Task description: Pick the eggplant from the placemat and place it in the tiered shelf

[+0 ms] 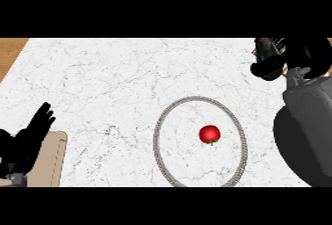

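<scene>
Tomato (pixel 209 134), small and red, lies inside the grey ring (pixel 200 141) on my marble tabletop (pixel 117 79). Left of the ring my left hand (pixel 29 138) rests, fingers straight, over a beige board (pixel 55 158). Up right of the ring my right hand (pixel 295 57) curls round something dark; can't tell what.

Left hand (pixel 26 140): we see it black, with slim dark fingers (pixel 43 115).
Right hand (pixel 295 55): black, glossy.
Right forearm (pixel 304 132): we see a smooth, rounded grey shell.
</scene>
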You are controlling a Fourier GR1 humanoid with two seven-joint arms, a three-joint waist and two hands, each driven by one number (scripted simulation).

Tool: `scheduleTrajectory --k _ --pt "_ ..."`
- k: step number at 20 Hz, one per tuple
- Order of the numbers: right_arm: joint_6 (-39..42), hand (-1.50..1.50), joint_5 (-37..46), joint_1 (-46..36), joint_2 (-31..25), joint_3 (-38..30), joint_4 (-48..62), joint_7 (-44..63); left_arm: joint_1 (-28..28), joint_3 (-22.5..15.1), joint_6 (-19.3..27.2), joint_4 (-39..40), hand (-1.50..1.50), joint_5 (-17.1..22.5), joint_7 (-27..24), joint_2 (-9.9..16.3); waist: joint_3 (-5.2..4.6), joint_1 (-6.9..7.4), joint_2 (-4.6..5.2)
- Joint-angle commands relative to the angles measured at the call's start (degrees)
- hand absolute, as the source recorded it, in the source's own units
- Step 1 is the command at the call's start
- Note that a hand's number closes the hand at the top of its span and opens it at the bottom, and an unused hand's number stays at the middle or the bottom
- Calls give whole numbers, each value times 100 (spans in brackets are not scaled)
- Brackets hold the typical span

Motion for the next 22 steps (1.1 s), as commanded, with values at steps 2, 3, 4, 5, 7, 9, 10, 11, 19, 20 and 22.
scheduleTrajectory --k 2,3,4,5,7,9,10,11,19,20,22 --pt "-261 150 76 257 126 -308 -1468 829 222 -17 48 -115 0 -84 -137 -93 -1 -13 -17" --pt "143 150 -186 -63 -81 -602 -1642 919 34 95 -117 154 0 10 -168 43 -5 -41 -14" --pt "230 150 -221 182 -220 -715 -2063 989 252 139 -108 -82 0 29 -80 93 -1 -43 -30" --pt "440 150 -74 61 -163 -616 -2323 1294 111 28 38 -114 0 -48 78 -61 -2 -9 -12" --pt "576 150 -90 -14 -462 -962 -2383 1143 359 40 -53 -831 0 87 481 54 3 70 -10" --pt "753 150 -12 -387 -424 -1055 -2478 1347 112 123 -252 -356 0 154 297 96 -2 76 15" --pt "967 150 -5 -375 -365 -982 -2716 1607 -159 134 -182 272 0 -19 -136 9 -7 26 21" --pt "1006 150 -107 -365 -476 -1190 -2683 1353 -12 -6 -44 -375 0 -69 362 -42 -1 76 20" --pt "1735 150 570 -1258 -1136 -1225 -1924 1367 -227 69 -225 10 0 -44 220 13 -12 89 23" --pt "1802 150 686 -1302 -1074 -1148 -2034 1587 -42 161 -196 119 0 -80 -100 -12 -15 99 17" --pt "1641 150 815 -1504 -1078 -1158 -1413 1217 -130 80 -169 0 0 -69 57 -105 -9 167 43"
